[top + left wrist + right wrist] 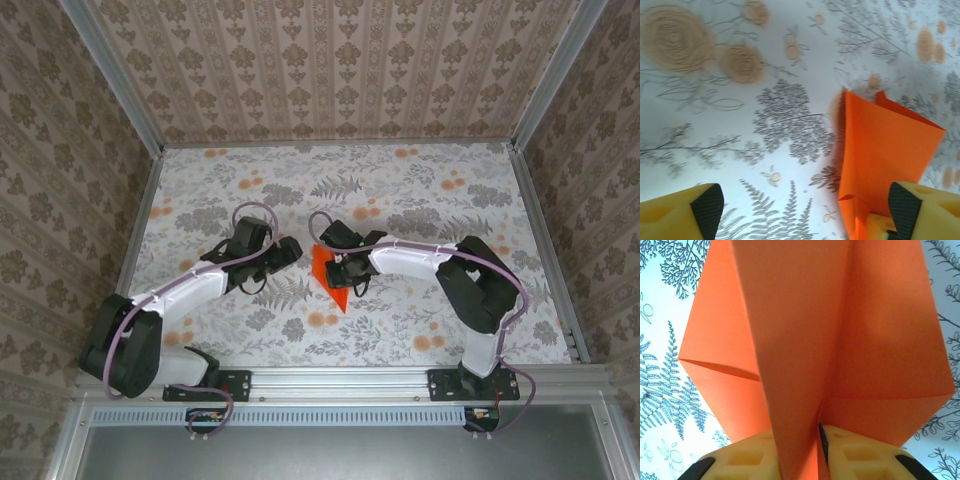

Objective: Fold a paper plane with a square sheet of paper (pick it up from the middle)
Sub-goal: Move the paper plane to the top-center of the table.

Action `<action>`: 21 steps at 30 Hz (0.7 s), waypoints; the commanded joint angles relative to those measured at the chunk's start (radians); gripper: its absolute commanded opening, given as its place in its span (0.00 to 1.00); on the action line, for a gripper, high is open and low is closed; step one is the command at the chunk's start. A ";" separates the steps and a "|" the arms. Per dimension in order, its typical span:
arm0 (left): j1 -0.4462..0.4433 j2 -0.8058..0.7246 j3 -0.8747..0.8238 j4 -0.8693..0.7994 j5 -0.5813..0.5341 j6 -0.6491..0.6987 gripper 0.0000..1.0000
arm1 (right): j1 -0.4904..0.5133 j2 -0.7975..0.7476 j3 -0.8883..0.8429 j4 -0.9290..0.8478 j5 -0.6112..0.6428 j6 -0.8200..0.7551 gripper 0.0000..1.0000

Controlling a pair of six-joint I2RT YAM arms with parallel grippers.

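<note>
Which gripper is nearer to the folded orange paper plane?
Right: the right gripper is shut on the folded orange paper plane; the open left gripper sits beside it.

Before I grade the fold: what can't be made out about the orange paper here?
Top external: the paper plane is too small to count creases; the right gripper covers its right side.
Right wrist: its top is cut off by the frame edge; the paper hides where the jaws pinch it.
Left wrist: its lower end runs off the bottom edge; contact with the pad beside it is unclear.
</note>
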 commanded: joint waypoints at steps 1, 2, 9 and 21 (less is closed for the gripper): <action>0.024 -0.028 -0.011 -0.121 -0.047 0.044 0.94 | 0.009 0.028 0.035 -0.066 0.055 0.019 0.25; 0.029 -0.031 -0.012 -0.130 -0.051 0.049 0.99 | 0.008 0.032 0.039 -0.072 0.061 0.023 0.25; 0.058 -0.057 -0.029 -0.175 -0.066 0.071 1.00 | -0.004 0.047 0.098 -0.128 0.153 0.027 0.10; 0.122 -0.077 -0.043 -0.202 -0.050 0.093 1.00 | -0.179 0.208 0.376 -0.162 0.160 -0.115 0.06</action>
